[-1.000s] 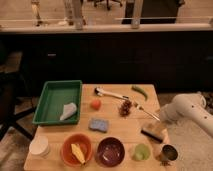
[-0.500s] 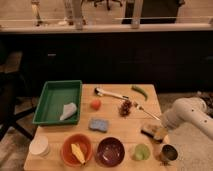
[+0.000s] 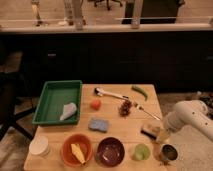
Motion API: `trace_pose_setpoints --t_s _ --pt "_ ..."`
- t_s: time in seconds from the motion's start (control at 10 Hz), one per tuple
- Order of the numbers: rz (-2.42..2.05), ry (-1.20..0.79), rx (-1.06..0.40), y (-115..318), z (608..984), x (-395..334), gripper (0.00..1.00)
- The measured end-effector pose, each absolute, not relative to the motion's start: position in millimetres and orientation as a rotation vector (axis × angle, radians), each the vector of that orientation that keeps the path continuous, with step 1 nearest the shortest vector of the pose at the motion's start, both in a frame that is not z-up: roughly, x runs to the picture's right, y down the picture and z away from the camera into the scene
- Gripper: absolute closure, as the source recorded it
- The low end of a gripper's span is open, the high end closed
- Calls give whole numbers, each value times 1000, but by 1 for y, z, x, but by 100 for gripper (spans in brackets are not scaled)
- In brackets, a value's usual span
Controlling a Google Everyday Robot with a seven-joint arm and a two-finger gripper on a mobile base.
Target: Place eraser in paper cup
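Your gripper (image 3: 161, 135) hangs low at the table's (image 3: 120, 131) right edge, right at the eraser's (image 3: 148, 128) right end, fingers spread wide and clamped on nothing. Whether they touch the block, you cannot tell. The white arm (image 3: 192, 117) reaches in from the right.

The eraser lies flat on the wood, between the fork (image 3: 145, 111) behind it and the green cup (image 3: 140, 151) in front. The metal cup (image 3: 169, 152) stands just in front of your gripper.

The paper cup (image 3: 39, 146) stands at the far front left corner, well apart from the eraser, with the whole front row between them: an orange bowl (image 3: 67, 150) holding something yellow, then a maroon bowl (image 3: 110, 151).

Mid-table you have a blue sponge (image 3: 98, 124), a small orange ball (image 3: 95, 104) and a dark reddish cluster (image 3: 125, 106). At the back lie a white-handled tool (image 3: 111, 92) and a green pepper (image 3: 140, 91). The green tray (image 3: 50, 97) sits at left with a pale cloth (image 3: 68, 111) inside.
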State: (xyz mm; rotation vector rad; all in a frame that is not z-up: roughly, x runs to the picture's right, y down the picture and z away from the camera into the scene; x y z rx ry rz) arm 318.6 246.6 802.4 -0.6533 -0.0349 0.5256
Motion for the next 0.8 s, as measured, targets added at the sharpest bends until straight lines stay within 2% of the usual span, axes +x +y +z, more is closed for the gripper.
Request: trace_pose_setpoints --t_s 0.2,0.6,0.8 --pt "485 -30 -694 251 810 310 24" --pt "447 -14 -742 253 819 304 63" --pt "448 -14 -728 248 818 304 85"
